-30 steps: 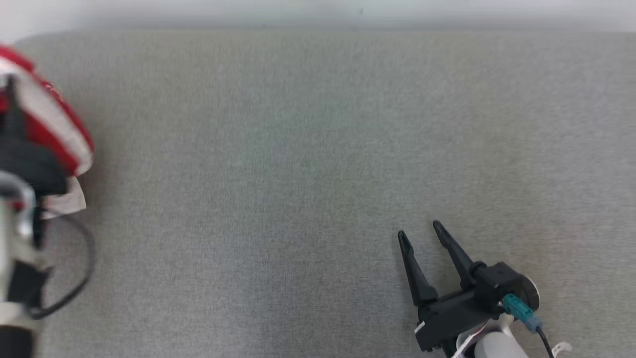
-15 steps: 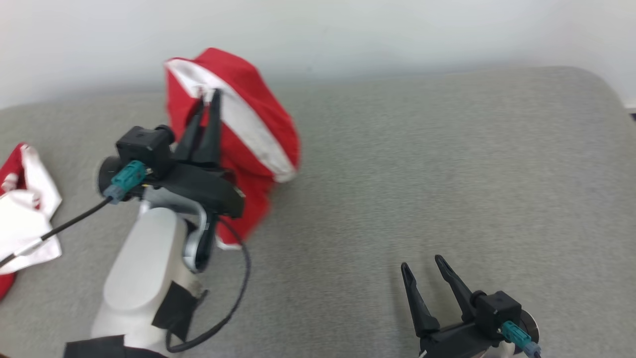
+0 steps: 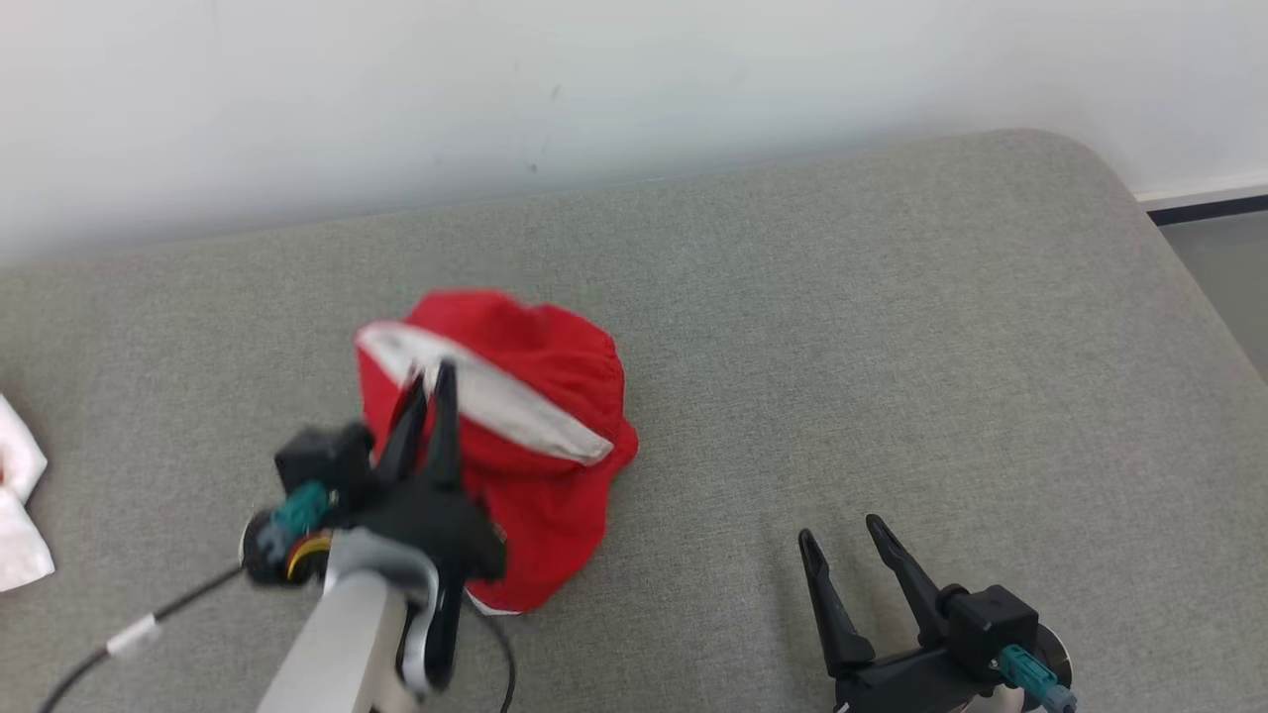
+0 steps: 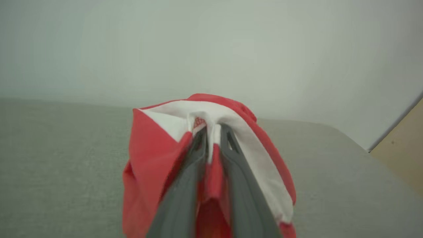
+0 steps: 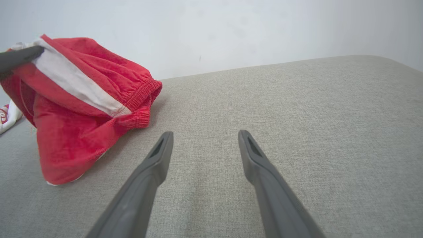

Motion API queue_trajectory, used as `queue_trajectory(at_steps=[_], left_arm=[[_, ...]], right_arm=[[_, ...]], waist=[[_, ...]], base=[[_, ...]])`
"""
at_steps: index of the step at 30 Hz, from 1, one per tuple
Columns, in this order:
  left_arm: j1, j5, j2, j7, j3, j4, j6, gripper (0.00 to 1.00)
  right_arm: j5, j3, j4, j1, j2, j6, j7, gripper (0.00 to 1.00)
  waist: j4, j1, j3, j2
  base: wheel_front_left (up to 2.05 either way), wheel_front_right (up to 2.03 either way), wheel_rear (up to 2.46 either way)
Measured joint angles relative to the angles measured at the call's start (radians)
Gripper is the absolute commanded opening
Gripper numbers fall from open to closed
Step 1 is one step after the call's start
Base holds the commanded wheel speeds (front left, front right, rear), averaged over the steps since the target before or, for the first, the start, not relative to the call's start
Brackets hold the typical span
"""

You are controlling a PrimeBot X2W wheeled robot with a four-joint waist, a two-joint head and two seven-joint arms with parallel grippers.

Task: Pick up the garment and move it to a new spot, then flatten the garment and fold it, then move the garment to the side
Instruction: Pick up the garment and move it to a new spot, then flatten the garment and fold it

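The left hand [image 3: 429,381] pinches the white stripe of the red garment [image 3: 540,465], whose lower folds rest on the grey fabric surface [image 3: 842,327]; the right hand [image 3: 840,530] sits well apart to its right, fingers spread wide

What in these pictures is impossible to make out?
Head view: the left tool is motion-blurred and hides the near left of the garment.
Head view: the white cloth is cut by the left edge; what it is stays unclear.
Left wrist view: the garment's bottom is cut by the lower edge.
Head view: the base of the right tool is cut by the bottom edge.
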Motion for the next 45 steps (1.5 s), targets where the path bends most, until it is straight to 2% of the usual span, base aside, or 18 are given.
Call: queue_trajectory(at_steps=[1, 8, 19, 29, 36, 45], left_arm=[[0.025, 0.012, 0.000, 0.000, 0.011, 0.010, 0.012, 1.00], [0.171, 0.125, 0.024, 0.000, 0.072, 0.019, 0.026, 1.00], [0.413, 0.281, 0.060, 0.000, 0.230, -0.189, 0.042, 1.00], [0.591, 0.367, 0.045, 0.000, 0.365, -0.350, 0.053, 1.00], [0.668, 0.398, 0.020, 0.000, 0.398, -0.419, 0.049, 1.00], [0.662, 0.408, 0.007, 0.000, 0.389, -0.427, 0.032, 1.00]], right_arm=[[0.003, 0.001, 0.001, 0.000, 0.001, 0.000, 0.000, 1.00], [0.006, 0.001, 0.003, 0.003, 0.004, 0.000, 0.000, 1.00], [0.009, -0.021, -0.019, 0.031, 0.011, 0.000, 0.000, 1.00], [-0.013, -0.065, -0.044, 0.064, 0.018, 0.000, 0.000, 1.00], [-0.012, -0.063, -0.039, 0.074, 0.020, 0.000, 0.000, 1.00], [-0.012, -0.040, -0.036, 0.071, 0.020, 0.000, 0.000, 1.00]], waist=[[0.001, 0.0000, 0.000, 0.0000], [0.018, 0.0000, -0.020, 0.0000], [0.047, -0.0001, -0.083, -0.0001], [0.064, -0.0001, -0.106, -0.0001], [0.072, 0.0001, -0.116, -0.0001], [0.084, 0.0001, -0.105, 0.0000]], base=[[0.00, 0.00, 0.00], [0.00, 0.00, 0.00], [0.00, 0.00, 0.00], [0.00, 0.00, 0.00], [0.00, 0.00, 0.00], [0.00, 0.00, 0.00]])
